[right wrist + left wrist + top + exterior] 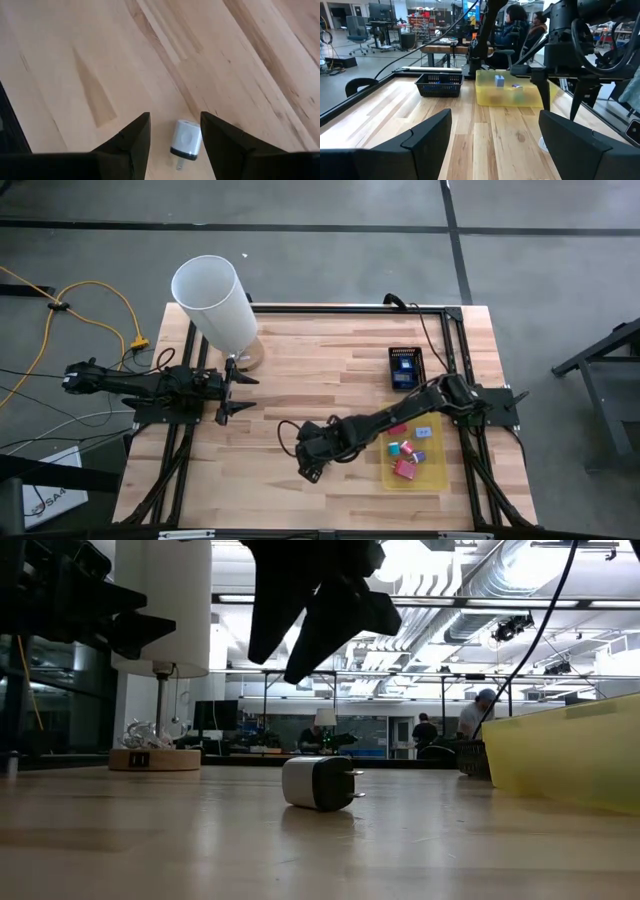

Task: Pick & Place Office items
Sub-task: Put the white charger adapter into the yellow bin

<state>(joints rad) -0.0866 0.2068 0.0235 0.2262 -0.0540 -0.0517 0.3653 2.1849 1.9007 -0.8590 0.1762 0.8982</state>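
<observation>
A small white plug-in charger block (186, 140) with a black end and metal prongs lies on its side on the wooden table (300, 380); it also shows in the low view (318, 783). My right gripper (175, 116) hangs open above it (280, 665), one finger on either side, touching nothing. In the high view the right gripper (308, 468) covers the block. The yellow tray (432, 470) near the right edge holds red (398, 428), pink (405, 470), cyan and white pieces. My left gripper (238, 395) waits open at the table's left.
A tall white cylinder lamp (215, 305) stands on a round wooden base at the far left. A black mesh basket (405, 367) sits on the table beyond the tray, toward the far right. Bare wood lies between the two grippers. People sit in the room behind the table.
</observation>
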